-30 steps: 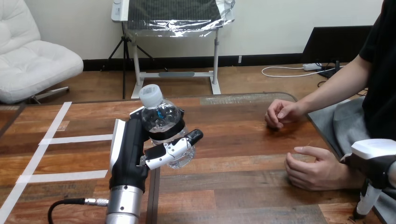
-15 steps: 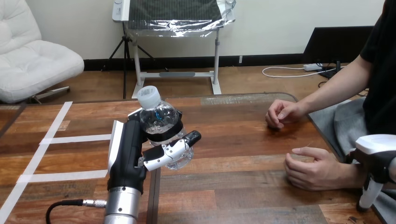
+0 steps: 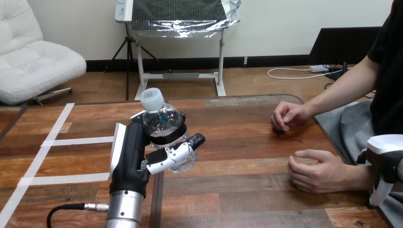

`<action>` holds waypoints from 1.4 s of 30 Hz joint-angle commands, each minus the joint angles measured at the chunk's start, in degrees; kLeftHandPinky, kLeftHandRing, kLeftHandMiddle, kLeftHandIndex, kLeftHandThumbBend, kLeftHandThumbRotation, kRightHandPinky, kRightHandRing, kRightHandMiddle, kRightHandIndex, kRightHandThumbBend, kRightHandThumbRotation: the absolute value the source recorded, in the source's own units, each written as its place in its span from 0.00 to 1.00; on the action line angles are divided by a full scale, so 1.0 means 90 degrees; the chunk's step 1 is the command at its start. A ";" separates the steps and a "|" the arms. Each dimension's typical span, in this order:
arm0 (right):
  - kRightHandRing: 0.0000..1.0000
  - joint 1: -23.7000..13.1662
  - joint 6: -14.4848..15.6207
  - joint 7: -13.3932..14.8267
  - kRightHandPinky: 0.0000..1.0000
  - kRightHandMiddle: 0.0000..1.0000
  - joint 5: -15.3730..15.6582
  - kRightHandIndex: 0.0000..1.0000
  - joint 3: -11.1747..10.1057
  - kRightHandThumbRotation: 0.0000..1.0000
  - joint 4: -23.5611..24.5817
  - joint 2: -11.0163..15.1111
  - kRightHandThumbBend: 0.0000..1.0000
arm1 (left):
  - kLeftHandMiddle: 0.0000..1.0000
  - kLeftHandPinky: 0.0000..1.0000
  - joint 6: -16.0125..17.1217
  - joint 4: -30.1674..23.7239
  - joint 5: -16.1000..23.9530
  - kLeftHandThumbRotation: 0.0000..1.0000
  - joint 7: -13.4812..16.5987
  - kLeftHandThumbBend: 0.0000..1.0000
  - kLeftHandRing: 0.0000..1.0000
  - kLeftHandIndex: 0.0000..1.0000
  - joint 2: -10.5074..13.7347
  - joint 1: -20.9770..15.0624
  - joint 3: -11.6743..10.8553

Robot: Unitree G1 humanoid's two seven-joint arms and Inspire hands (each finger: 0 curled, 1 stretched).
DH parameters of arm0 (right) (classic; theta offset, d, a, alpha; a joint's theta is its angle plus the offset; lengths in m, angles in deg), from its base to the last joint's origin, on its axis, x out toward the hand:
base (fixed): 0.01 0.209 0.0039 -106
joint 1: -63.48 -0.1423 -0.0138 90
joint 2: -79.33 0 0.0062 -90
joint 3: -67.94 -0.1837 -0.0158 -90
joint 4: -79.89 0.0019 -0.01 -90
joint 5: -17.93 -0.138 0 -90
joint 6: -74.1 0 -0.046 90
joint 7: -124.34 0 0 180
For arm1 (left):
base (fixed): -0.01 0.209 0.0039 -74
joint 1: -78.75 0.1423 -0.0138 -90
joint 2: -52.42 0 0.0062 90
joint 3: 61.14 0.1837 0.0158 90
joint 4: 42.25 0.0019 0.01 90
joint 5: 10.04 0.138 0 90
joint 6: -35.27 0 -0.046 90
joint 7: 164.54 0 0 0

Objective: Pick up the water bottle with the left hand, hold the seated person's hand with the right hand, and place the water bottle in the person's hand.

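Right hand [image 3: 386, 159] sits slightly nearer the view's right edge than 1.0 s ago; left hand [image 3: 138, 159] and bottle [image 3: 164, 124] barely changed.
Left hand: fingers and thumb curled round the bottle's lower half, bottle upright, white cap [image 3: 152, 99] standing above the hand. Right hand: just beside the wrist of the person's nearer hand [image 3: 317, 172], on its outer side; contact not discernible, and whether it is open or closed cannot be told. Nearer hand lies loosely curled on the table [image 3: 237, 190], well to the right of the left hand. Person's farther hand [image 3: 286, 115] rests on the table beyond it, apart from both robot hands.
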 commanded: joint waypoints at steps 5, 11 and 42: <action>0.88 -0.0178 -0.0115 0.0147 0.84 0.88 -0.0169 0.86 0.0086 0.12 -0.0200 -0.0114 0.68 | 0.45 0.43 0.0116 -0.0599 -0.0073 0.00 -0.0029 0.65 0.43 0.49 0.0032 -0.0168 -0.0052; 0.82 -0.0199 -0.0225 0.0275 0.79 0.84 -0.0230 0.85 0.0111 0.10 -0.0343 -0.0136 0.69 | 0.45 0.43 0.0126 -0.0645 -0.0033 0.00 -0.0022 0.65 0.43 0.49 0.0034 -0.0132 -0.0055; 0.64 -0.0568 -0.0644 0.0238 0.53 0.72 -0.0449 0.77 0.0485 0.13 -0.1141 -0.0430 0.67 | 0.45 0.43 0.0061 -0.0813 0.0011 0.00 -0.0018 0.66 0.43 0.49 0.0108 -0.0018 -0.0091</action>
